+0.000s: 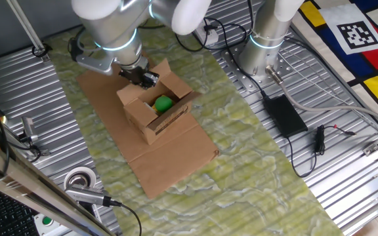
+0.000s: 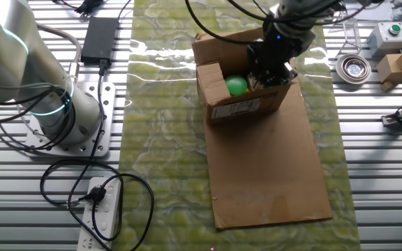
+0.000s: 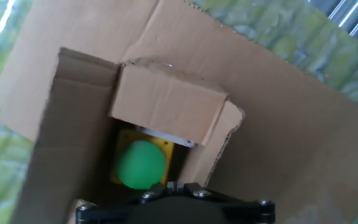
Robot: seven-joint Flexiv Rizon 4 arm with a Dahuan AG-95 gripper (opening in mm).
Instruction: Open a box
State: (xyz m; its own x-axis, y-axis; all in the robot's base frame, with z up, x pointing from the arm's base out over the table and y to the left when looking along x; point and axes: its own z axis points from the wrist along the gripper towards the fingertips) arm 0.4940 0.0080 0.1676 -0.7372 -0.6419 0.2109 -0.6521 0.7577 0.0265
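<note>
Small brown corrugated cardboard box [image 1: 155, 108] standing open on a large flat brown cardboard sheet [image 1: 169, 151], itself laid over a green marbled mat [image 1: 241, 151] on the ribbed metal counter [image 1: 346, 190]. Inside, a round green ball [image 1: 163, 103], bright against the brown, resting on something yellow (most of its square outline shows in the hand view, beneath a white strip too blurred to name). One short flap folded inward over the opening, covering part of the contents; another standing up behind the black two-finger gripper [image 1: 141, 76]. Gripper poised at the box's rim, beside the ball, but jaws themselves masked by the wrist housing in both fixed views and cut off at the bottom edge of the hand view: spacing impossible to tell, likewise whether a flap is pinched. White printed label on the box's side wall, visible in the other fixed view, lettering far too small to read. Off to the side, a roll of tape [image 1: 79, 177], a black power brick [image 1: 283, 113] with cable, and a black-and-white square marker [image 1: 356, 34] on a coloured panel, partly cropped
</note>
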